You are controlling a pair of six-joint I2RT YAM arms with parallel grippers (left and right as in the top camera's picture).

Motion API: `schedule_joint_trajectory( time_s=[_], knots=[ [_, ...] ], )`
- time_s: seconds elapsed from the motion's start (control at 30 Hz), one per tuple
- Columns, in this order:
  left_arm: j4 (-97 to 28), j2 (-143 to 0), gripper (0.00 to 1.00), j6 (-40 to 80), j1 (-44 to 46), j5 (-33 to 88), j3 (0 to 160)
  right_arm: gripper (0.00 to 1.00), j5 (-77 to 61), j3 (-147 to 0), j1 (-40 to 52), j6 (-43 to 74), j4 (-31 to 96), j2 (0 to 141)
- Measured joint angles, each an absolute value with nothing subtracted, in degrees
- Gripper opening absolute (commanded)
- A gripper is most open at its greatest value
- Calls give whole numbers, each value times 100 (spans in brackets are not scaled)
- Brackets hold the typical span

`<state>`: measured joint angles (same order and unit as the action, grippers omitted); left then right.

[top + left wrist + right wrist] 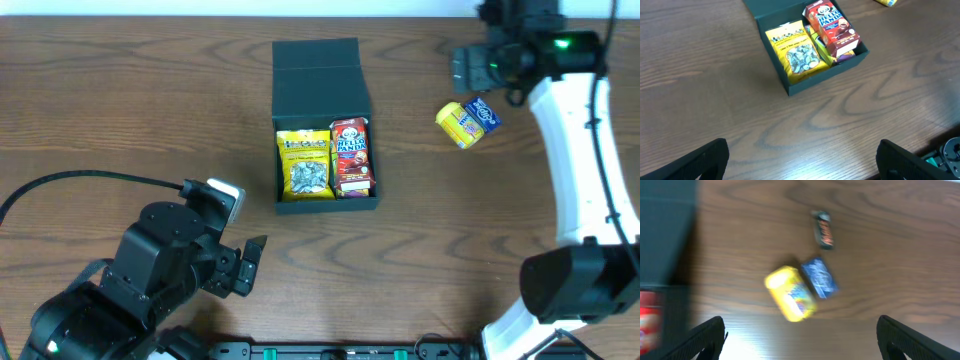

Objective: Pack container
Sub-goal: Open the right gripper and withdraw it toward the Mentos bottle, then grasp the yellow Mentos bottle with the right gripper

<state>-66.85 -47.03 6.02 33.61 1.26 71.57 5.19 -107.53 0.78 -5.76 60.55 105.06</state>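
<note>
Container (pixel 327 204) partly packed, lid folded back, at the middle of the surface (pixel 130 100).

Inside, a yellow packet (pixel 304 165) and a red carton (pixel 351 155) lie side by side. A yellow canister (pixel 459 125) and a blue packet (pixel 484 112), touching each other, lie loose on the right arm's side, so I judge the job roughly half done, with the lid to shut last. Left fingers (pixel 702 160) are spread and empty, well short of the box. Right fingers (pixel 705 337) are also spread and hold nothing, near the loose pair. Only the right wrist view shows a small dark bar (pixel 823 229) beyond that pair. Only the left wrist view shows something yellow-green tucked beside the carton.
</note>
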Motion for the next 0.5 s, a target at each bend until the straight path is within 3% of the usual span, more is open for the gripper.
schedule_joint_trajectory(
  time_s=[0.17,0.5],
  knots=[
    [-6685,-4703,95,602,3361,128,7157,96,290,-9898,-438,-1341,5487,10506],
    [-6685,-4703,95,602,3361,128,7157,94,-292,-7946,-513,-2182,3341,10510]
  ],
)
